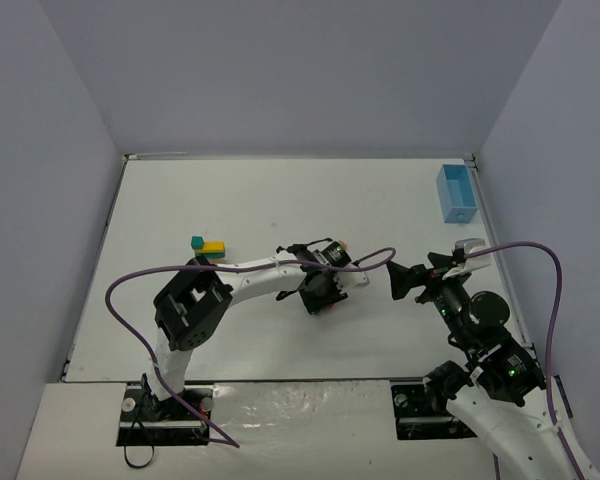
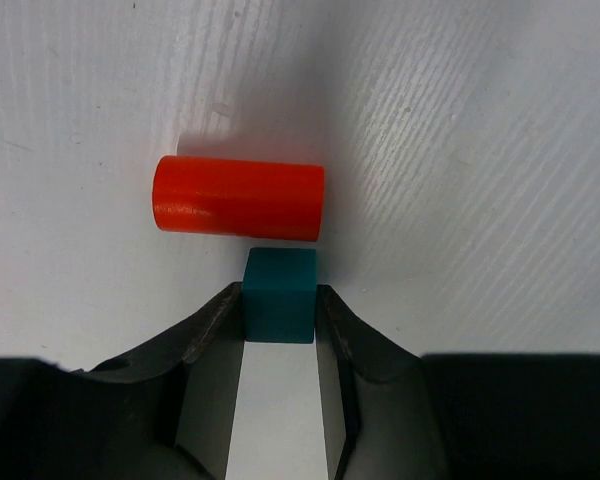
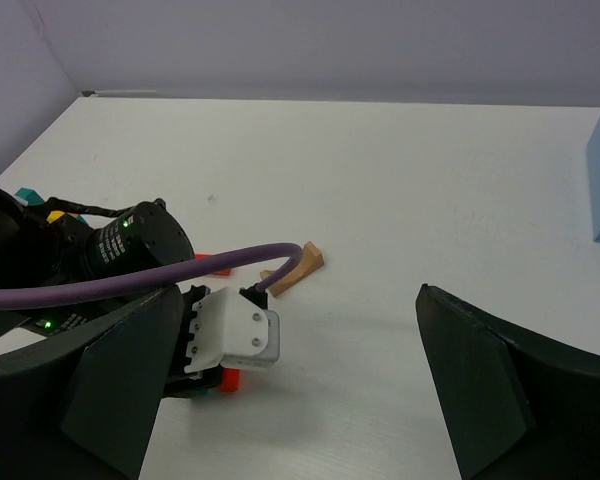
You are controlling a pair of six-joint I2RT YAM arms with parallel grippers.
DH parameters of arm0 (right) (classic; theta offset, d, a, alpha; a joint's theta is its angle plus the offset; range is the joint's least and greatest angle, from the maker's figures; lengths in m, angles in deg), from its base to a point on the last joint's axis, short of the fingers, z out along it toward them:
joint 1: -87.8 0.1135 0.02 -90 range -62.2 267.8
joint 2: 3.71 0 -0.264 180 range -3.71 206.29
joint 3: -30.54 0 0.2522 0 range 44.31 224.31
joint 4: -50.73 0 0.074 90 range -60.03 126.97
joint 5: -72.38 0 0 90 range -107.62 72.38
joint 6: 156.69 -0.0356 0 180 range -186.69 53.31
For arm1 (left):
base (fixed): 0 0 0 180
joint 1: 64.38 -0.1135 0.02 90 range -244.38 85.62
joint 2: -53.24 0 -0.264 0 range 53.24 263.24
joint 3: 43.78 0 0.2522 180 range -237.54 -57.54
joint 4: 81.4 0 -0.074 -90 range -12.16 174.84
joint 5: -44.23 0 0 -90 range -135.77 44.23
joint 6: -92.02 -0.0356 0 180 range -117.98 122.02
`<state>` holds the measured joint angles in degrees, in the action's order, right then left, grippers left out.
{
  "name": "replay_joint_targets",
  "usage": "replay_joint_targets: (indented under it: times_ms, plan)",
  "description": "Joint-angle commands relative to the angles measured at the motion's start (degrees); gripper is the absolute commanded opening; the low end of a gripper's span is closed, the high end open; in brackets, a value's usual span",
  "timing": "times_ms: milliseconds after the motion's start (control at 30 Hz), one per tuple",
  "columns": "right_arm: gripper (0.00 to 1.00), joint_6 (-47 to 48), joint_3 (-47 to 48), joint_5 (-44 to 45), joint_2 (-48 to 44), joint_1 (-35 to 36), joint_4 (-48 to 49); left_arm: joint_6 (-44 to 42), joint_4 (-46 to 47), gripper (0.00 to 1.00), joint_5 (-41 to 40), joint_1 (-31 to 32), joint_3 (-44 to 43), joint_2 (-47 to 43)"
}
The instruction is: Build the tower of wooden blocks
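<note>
— Where is the left gripper (image 1: 318, 292)?

— Out near the middle of the table (image 1: 280, 190), reaching in from its base. Its jaws are narrow: the wrist camera shows both fingers (image 2: 212, 345) pressed against the sides of a teal cube (image 2: 279, 310), which sits on the tabletop.

— Anything next to that cube?

— A red cylinder (image 2: 238, 197), lying on its side at the cube's 12 o'clock. It's just beside the cube; I can't tell whether the two touch.

— And the right gripper (image 3: 295, 300)?

— Spread wide, holding nothing, at about 3 o'clock from the left one in the overhead view. It points toward the left arm's wrist.

— So where does the tower stand?

— As loose pieces. A tan arch block (image 3: 298, 268) lies on the table at 12 o'clock from the left claw's fingers, with the purple cable (image 3: 130, 285) crossing in front of it. Teal and yellow blocks (image 1: 212, 247) sit together at roughly 10 o'clock from the left gripper, well apart from the cube. Bits of red show beside the left wrist too, but they're too hidden to name.

— The bin?

— The light-blue bin (image 1: 456, 192) is in the far right corner, around 2 o'clock from the table's middle, well apart from everything else.
</note>
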<state>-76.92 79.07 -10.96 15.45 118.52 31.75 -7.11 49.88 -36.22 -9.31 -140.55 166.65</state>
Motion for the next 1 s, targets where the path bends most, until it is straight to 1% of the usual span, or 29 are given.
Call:
replay_joint_targets:
  times_ms: [0, 233, 333, 600, 700, 967]
  plan:
    - [1.00, -0.1, 0.8, 0.2, 1.1, 0.1, 6.2, 3.0, 2.1, 0.27, -3.2, -1.1, 1.1, -3.6]
    - [1.00, -0.3, 0.8, -0.1, 1.5, 0.0, 6.3, 9.9, 5.1, 0.28, -5.1, -5.3, 4.3, -8.5]
    - [1.00, -0.5, 0.8, -0.2, 1.7, 0.0, 6.2, 13.1, 5.4, 0.28, -7.6, -6.9, 6.0, -10.1]
    - [1.00, -0.7, 0.6, -0.8, 2.5, 0.0, 6.2, 22.2, 5.5, 0.28, -9.1, -12.0, 12.0, -14.2]
    - [1.00, -0.7, 0.6, -0.8, 2.8, 0.0, 6.3, 26.0, 5.6, 0.28, -11.2, -13.8, 13.9, -16.7]
    - [1.00, -0.4, 0.8, -0.9, 3.0, 0.0, 6.3, 29.9, 6.2, 0.28, -11.3, -15.4, 16.1, -16.7]
